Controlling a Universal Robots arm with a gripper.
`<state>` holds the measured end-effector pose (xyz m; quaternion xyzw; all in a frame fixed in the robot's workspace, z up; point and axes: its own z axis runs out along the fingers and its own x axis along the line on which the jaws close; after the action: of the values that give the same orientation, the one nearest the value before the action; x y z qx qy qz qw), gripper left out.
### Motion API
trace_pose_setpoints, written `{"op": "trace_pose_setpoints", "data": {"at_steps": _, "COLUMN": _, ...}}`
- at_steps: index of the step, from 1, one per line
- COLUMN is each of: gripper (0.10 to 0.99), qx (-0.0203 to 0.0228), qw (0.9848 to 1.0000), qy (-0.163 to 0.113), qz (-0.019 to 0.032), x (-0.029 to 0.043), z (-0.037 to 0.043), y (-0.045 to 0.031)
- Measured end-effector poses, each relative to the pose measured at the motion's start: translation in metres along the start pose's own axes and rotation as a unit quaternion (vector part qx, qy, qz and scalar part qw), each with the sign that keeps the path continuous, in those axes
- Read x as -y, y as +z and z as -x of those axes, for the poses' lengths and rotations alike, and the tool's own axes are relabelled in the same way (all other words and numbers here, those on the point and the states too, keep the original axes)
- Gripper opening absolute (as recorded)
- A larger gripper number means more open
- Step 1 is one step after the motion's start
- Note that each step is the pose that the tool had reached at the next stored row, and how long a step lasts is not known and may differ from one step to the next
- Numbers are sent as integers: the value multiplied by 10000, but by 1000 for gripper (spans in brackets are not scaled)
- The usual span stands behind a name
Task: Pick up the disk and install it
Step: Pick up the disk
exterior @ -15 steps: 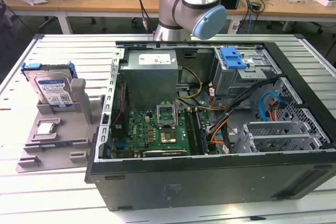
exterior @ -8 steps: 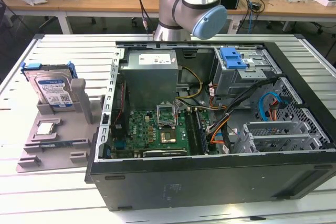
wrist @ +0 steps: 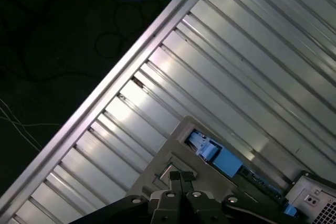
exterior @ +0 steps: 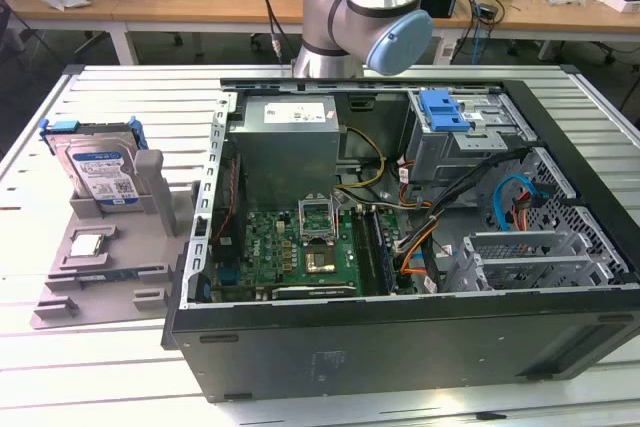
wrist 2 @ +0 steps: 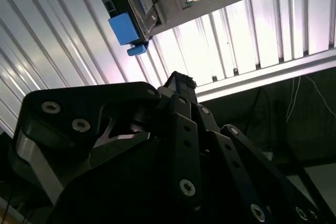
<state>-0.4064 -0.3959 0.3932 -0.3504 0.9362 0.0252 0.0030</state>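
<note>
One open case (exterior: 400, 337) nearest, lying on its side on the slatted table (exterior: 600, 117). Just beside it, at the exterior view's left, grey holder (exterior: 60, 299) with a chip (exterior: 88, 244) lying flat. Farther back in that holder, disk (exterior: 100, 165) upright on edge, untouched. Farthest, arm (exterior: 365, 7) behind the case. In both wrist views, gripper (wrist 2: 178, 80) (wrist: 181, 176) clenched on nothing, jaws together, above the table, clear of the disk.
</note>
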Motion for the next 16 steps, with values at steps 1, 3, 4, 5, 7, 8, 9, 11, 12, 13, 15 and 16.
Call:
{"op": "trace_pose_setpoints", "data": {"at_steps": 1, "gripper": 106, "qx": -3, "qw": 10000, "qy": -61, "qz": 1, "x": 0, "z": 0, "y": 0}}
{"op": "trace_pose_setpoints", "data": {"at_steps": 3, "gripper": 106, "qx": -9, "qw": 9998, "qy": -194, "qz": 4, "x": 0, "z": 0, "y": 0}}
{"op": "trace_pose_setpoints", "data": {"at_steps": 4, "gripper": 106, "qx": -11, "qw": 9997, "qy": -237, "qz": 6, "x": 0, "z": 0, "y": 0}}
{"op": "trace_pose_setpoints", "data": {"at_steps": 5, "gripper": 106, "qx": -13, "qw": 9996, "qy": -277, "qz": 7, "x": 0, "z": 0, "y": 0}}
{"op": "trace_pose_setpoints", "data": {"at_steps": 7, "gripper": 106, "qx": -18, "qw": 9992, "qy": -400, "qz": 9, "x": 0, "z": 0, "y": 0}}
{"op": "trace_pose_setpoints", "data": {"at_steps": 8, "gripper": 106, "qx": -21, "qw": 9989, "qy": -463, "qz": 11, "x": 0, "z": 0, "y": 0}}
{"op": "trace_pose_setpoints", "data": {"at_steps": 9, "gripper": 106, "qx": -24, "qw": 9986, "qy": -536, "qz": 12, "x": 0, "z": 0, "y": 0}}
{"op": "trace_pose_setpoints", "data": {"at_steps": 11, "gripper": 106, "qx": -29, "qw": 9979, "qy": -640, "qz": 15, "x": 0, "z": 0, "y": 0}}
{"op": "trace_pose_setpoints", "data": {"at_steps": 12, "gripper": 106, "qx": -32, "qw": 9974, "qy": -713, "qz": 17, "x": 0, "z": 0, "y": 0}}
{"op": "trace_pose_setpoints", "data": {"at_steps": 13, "gripper": 106, "qx": -34, "qw": 9972, "qy": -753, "qz": 18, "x": 0, "z": 0, "y": 0}}
{"op": "trace_pose_setpoints", "data": {"at_steps": 15, "gripper": 106, "qx": -38, "qw": 9964, "qy": -852, "qz": 20, "x": 0, "z": 0, "y": 0}}
{"op": "trace_pose_setpoints", "data": {"at_steps": 16, "gripper": 106, "qx": -42, "qw": 9958, "qy": -917, "qz": 21, "x": 0, "z": 0, "y": -1}}
